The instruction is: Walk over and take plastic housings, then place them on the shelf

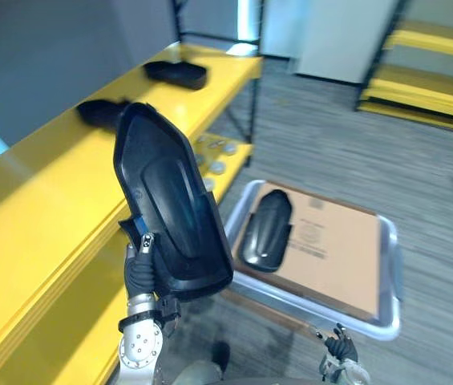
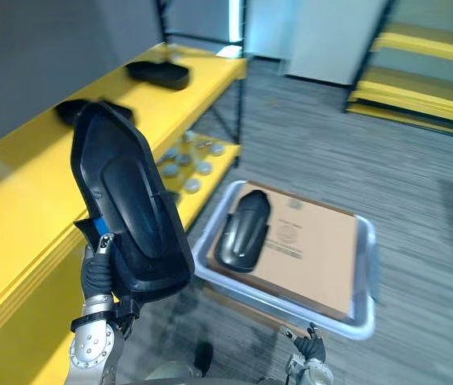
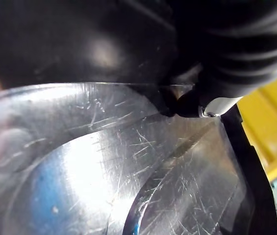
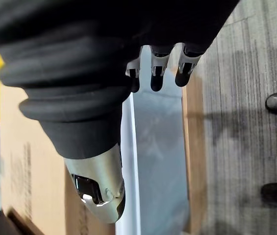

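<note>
a: shelf (image 1: 42, 208): yellow, top board bare near you. held housing (image 1: 170, 208)?
b: upright beside the shelf edge, your left hand (image 1: 140, 271) curled round its lower end. tip it flat onto bare board before loosening. right hand (image 1: 340, 346): relaxed, empty.

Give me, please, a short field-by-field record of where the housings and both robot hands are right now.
Left robot hand: shut on a black housing, held upright beside the shelf
Right robot hand: open, empty, low near the tray
Shelf: yellow; two housings on its top board
Tray: grey; cardboard inside, one more housing lying on it
</note>
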Robot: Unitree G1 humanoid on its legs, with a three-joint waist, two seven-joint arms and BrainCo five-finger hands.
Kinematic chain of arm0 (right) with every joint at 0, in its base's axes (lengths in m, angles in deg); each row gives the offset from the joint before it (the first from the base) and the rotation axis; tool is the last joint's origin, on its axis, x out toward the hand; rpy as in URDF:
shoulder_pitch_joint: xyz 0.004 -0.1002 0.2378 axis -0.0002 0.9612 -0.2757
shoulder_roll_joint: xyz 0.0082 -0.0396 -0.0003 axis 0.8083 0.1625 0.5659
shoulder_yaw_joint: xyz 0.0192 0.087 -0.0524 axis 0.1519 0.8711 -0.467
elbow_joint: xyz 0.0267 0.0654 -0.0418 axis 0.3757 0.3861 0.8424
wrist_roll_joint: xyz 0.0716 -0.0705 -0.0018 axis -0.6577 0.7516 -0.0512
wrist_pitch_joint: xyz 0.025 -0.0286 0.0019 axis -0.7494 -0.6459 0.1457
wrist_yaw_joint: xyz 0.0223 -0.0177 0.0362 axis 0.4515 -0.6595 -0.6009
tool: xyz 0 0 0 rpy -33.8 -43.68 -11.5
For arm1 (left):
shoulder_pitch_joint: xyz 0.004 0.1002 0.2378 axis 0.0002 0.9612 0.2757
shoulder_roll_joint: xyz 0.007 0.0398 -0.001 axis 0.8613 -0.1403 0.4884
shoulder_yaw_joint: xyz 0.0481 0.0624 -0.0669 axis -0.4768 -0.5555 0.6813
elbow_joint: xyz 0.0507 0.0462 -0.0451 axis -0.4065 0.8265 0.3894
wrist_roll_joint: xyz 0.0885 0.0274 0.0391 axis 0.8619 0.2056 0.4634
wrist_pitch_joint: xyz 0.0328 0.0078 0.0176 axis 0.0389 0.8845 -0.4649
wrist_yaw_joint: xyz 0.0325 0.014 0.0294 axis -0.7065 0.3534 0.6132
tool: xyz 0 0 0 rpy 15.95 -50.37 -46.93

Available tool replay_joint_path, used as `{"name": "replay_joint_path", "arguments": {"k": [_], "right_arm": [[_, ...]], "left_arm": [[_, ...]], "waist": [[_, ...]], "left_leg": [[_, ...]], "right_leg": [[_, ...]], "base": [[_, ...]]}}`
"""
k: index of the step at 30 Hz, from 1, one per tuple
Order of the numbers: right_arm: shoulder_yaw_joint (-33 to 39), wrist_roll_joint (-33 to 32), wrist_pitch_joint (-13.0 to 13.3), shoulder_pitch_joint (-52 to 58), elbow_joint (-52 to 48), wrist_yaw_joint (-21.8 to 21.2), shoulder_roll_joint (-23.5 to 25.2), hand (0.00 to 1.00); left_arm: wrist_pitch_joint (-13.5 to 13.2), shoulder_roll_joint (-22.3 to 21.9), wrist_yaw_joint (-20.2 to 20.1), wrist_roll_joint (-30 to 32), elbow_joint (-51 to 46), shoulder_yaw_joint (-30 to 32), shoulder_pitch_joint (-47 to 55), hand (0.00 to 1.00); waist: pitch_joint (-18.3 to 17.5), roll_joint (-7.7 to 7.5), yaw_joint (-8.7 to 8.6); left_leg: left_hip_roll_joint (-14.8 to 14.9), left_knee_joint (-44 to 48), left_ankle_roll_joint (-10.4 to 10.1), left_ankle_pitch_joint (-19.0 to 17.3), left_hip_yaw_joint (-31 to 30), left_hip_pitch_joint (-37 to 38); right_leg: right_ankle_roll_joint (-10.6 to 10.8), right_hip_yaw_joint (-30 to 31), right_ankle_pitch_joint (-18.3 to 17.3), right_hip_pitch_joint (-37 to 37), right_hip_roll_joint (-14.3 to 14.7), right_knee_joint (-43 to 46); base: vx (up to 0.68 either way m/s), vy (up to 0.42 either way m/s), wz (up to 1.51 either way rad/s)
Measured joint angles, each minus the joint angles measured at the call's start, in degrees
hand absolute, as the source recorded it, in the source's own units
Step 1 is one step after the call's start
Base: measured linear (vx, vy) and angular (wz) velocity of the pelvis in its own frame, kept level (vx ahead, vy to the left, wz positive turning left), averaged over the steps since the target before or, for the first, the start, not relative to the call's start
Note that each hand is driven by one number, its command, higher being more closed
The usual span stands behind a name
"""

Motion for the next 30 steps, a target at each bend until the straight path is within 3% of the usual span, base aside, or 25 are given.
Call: {"name": "replay_joint_path", "arguments": {"k": [2,4,6,8,10,11,12,13,14,15,17,20,23,24,25,26,27,30], "right_arm": [[-1.36,0.42,0.0,0.13,-0.03,-0.1,-0.24,0.0],[-2.0,1.08,-0.06,-0.73,-0.06,-0.15,-0.28,0.0],[-2.02,1.09,-0.14,-2.02,-0.2,-0.08,-0.16,0.0],[-1.97,1.12,-0.4,-3.33,-0.34,-0.03,0.77,0.0],[-2.0,1.76,-0.83,-3.8,-0.5,-0.06,1.86,0.0],[-1.89,2.3,-1.1,-3.79,-0.5,-0.06,1.78,0.0],[-1.77,2.93,-1.31,-3.71,-0.56,-0.01,1.71,0.0],[-1.69,3.12,-1.46,-3.24,-0.55,-0.01,1.72,0.0],[-1.61,3.2,-1.49,-1.88,-0.46,-0.08,1.66,0.0],[-2.18,3.2,-1.48,-2.03,-0.3,-0.28,1.79,0.0],[-2.41,3.18,-1.45,-2.56,0.06,-0.16,1.58,0.0],[-2.51,3.18,-1.44,-2.02,0.04,-0.08,1.63,0.0],[-3.02,3.29,-1.5,-1.11,-0.01,-0.07,1.7,0.0],[-3.35,3.33,-1.5,-0.62,-0.48,-0.06,1.78,0.0],[-3.76,3.36,-1.5,-0.52,-0.59,-0.11,1.82,0.0],[-4.16,3.42,-1.51,-0.63,-0.63,-0.2,1.86,0.0],[-4.08,3.79,-1.5,-0.88,-0.7,-0.22,1.66,0.0],[-4.16,4.5,-1.5,-0.68,-2.78,-0.27,1.58,0.0]], "left_arm": [[0.0,0.01,-0.32,0.04,0.0,-0.85,0.0,1.0],[-0.14,0.08,-0.57,0.08,0.11,-2.77,-0.2,1.0],[-0.48,0.07,-0.73,0.05,0.8,-3.24,-0.56,1.0],[-0.55,0.39,-0.91,0.0,2.85,-3.63,-2.12,1.0],[-0.55,0.81,-1.62,-0.01,4.75,-5.06,-4.73,1.0],[-0.54,0.97,-1.66,0.03,5.11,-5.55,-5.23,1.0],[-0.53,1.26,-1.64,0.06,5.88,-6.85,-6.18,1.0],[-0.49,1.41,-1.65,0.07,6.22,-7.89,-6.77,1.0],[-0.54,2.45,-1.56,0.3,6.8,-9.67,-8.26,1.0],[-0.66,3.38,-1.54,0.34,8.17,-10.11,-10.36,1.0],[-0.67,4.03,-1.28,0.49,10.23,-10.39,-12.44,1.0],[-0.66,4.09,-1.16,0.7,11.23,-10.97,-13.29,1.0],[-0.7,4.08,-0.42,0.87,11.22,-11.04,-13.62,1.0],[-0.72,4.09,0.14,0.97,11.19,-11.04,-13.56,1.0],[-0.9,4.14,0.3,0.97,11.0,-10.99,-13.55,1.0],[-1.04,4.2,0.6,0.96,10.91,-10.85,-13.48,1.0],[-0.95,3.55,1.06,0.95,11.17,-10.86,-12.85,1.0],[-1.06,2.85,0.86,0.97,11.1,-11.14,-11.22,1.0]], "waist": [[0.15,-0.1,0.13],[0.14,-0.15,0.25],[0.15,-0.16,0.24],[0.02,-0.55,0.46],[-0.05,-1.9,0.45],[-0.04,-1.97,0.5],[-0.02,-1.85,0.12],[0.02,-1.82,-0.03],[-0.06,-1.78,-0.81],[-0.07,-1.72,-1.41],[-0.19,-2.07,-1.73],[-0.14,-1.97,-3.85],[-0.21,-2.25,-3.98],[-0.85,-3.52,-3.3],[-1.04,-4.77,-2.54],[-0.97,-5.73,-2.04],[-0.95,-4.78,-1.13],[-2.15,-3.02,-1.31]], "left_leg": [[1.82,0.58,0.93,-0.62,7.54,0.36],[4.27,2.66,2.69,-2.08,20.19,0.39],[4.54,3.46,3.17,-3.18,23.97,0.06],[3.18,4.08,3.63,-4.23,23.06,-0.06],[0.81,4.41,4.26,-5.74,21.86,0.68],[0.3,4.4,4.36,-5.99,21.22,1.01],[-0.48,4.36,4.65,-6.55,19.54,2.05],[-0.62,4.39,4.82,-6.97,18.73,2.85],[-0.48,4.4,4.54,-7.48,16.3,3.98],[-0.53,3.26,4.35,-7.5,14.28,5.14],[-1.42,1.54,4.21,-7.22,12.12,7.25],[-2.77,2.74,4.28,-7.16,6.57,8.88],[-2.98,4.59,2.69,-8.12,3.61,10.2],[-3.35,5.47,1.69,-9.34,3.73,10.44],[-3.72,6.11,1.93,-10.38,3.87,10.45],[-4.07,7.03,1.85,-11.15,3.85,10.43],[-2.43,9.31,0.26,-13.25,3.74,9.84],[1.98,9.51,-1.8,-14.54,4.34,9.2]], "right_leg": [[0.46,-3.37,-0.2,2.03,-0.91,0.02],[1.79,-9.16,-0.4,4.72,-2.31,-0.41],[2.57,-11.38,0.2,5.52,-3.0,-1.28],[2.14,-12.33,0.58,6.59,-3.78,-1.74],[1.82,-13.64,1.21,8.23,-6.18,0.4],[1.23,-13.6,1.57,8.26,-7.2,2.44],[-3.42,-11.64,2.45,7.37,-9.65,9.08],[-6.43,-8.94,3.62,5.75,-10.88,13.35],[-6.85,1.26,0.64,1.75,-10.1,19.38],[-5.36,10.26,-2.25,-2.21,-6.83,21.01],[-4.17,18.08,-4.49,-7.25,-3.74,19.68],[-2.83,25.62,-5.95,-12.44,0.37,15.34],[-2.13,30.62,-5.17,-14.97,2.11,12.16],[-2.5,31.09,-1.22,-15.04,1.68,9.29],[-3.26,30.79,2.66,-15.04,1.31,7.93],[-3.02,30.84,3.99,-14.93,1.18,7.13],[-1.6,30.51,3.17,-13.62,2.02,6.52],[-3.63,29.55,4.54,-11.91,6.65,1.0]], "base": [[0.06,0.027,1.03],[0.1,0.043,1.24],[0.12,0.095,0.75],[0.12,0.113,0.41],[0.17,0.126,0.38],[0.22,0.155,0.48],[0.17,0.116,0.47],[0.21,0.136,0.63],[0.21,0.109,0.73],[0.2,0.101,0.72],[0.21,0.079,0.7],[0.23,0.022,1.07],[0.23,-0.075,1.23],[0.16,-0.134,0.94],[0.14,-0.168,0.8],[0.09,-0.197,0.3],[0.1,-0.269,-0.06],[0.11,-0.243,-0.18]]}}
